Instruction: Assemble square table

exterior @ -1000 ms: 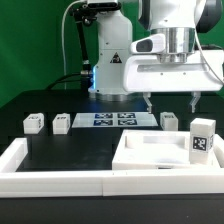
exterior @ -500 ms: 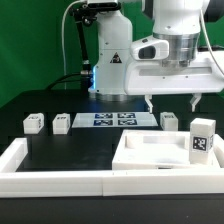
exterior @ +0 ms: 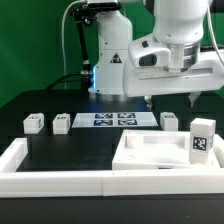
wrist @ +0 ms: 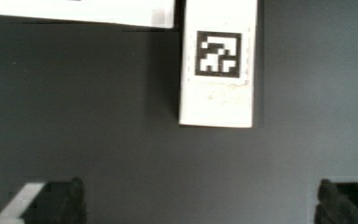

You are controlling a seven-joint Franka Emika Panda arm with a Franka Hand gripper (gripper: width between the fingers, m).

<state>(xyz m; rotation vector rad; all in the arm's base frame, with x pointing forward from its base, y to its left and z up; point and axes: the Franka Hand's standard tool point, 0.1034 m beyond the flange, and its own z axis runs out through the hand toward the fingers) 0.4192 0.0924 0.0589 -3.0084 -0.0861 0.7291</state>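
The white square tabletop (exterior: pixel 150 157) lies flat at the front on the exterior view's right. One tagged leg block (exterior: pixel 203 138) stands upright at its right end. Three more white leg blocks lie on the black table: two (exterior: pixel 34 123) (exterior: pixel 61 123) at the left and one (exterior: pixel 169 120) right of the marker board. My gripper (exterior: pixel 171 100) hangs open above that third block and holds nothing. In the wrist view a long white leg (wrist: pixel 220 75) with a tag lies on the black surface beyond my open gripper (wrist: pixel 197 205), and both dark fingertips (wrist: pixel 51 202) are apart from it.
The marker board (exterior: pixel 113 119) lies flat at the middle back. A long white rail (exterior: pixel 60 182) borders the black surface along the front and left. The robot's base (exterior: pixel 110 60) stands behind. Another white edge (wrist: pixel 87 12) shows in a corner of the wrist view.
The hand has lifted a little and tilted. The jaws stay wide open. No part has moved.
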